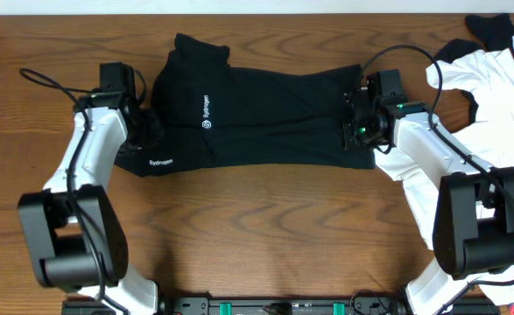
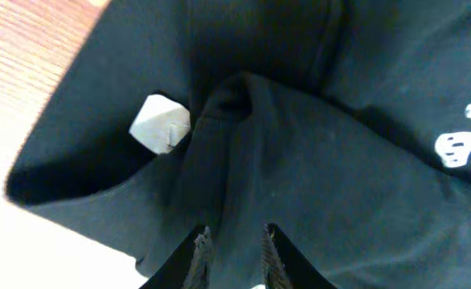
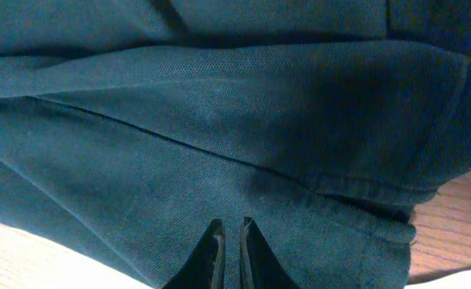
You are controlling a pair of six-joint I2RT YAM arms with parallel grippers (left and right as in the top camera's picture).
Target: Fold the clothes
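The black shirt [image 1: 257, 114] with a small white logo and text print [image 1: 207, 112] lies lengthwise across the table in the overhead view. My left gripper [image 1: 144, 131] is at its left end, by the collar. In the left wrist view the fingers [image 2: 235, 241] are slightly open above a raised fold of the black shirt [image 2: 315, 160], next to a white neck tag [image 2: 161, 122]. My right gripper [image 1: 355, 122] is at the shirt's right end. In the right wrist view its fingers [image 3: 230, 234] are pinched shut on the black fabric [image 3: 219, 120] near the hem.
A white garment [image 1: 493, 83] lies crumpled at the right, under and beside my right arm. A black garment [image 1: 495, 26] lies at the back right corner. The wooden table [image 1: 265, 227] shows bare in front of the shirt.
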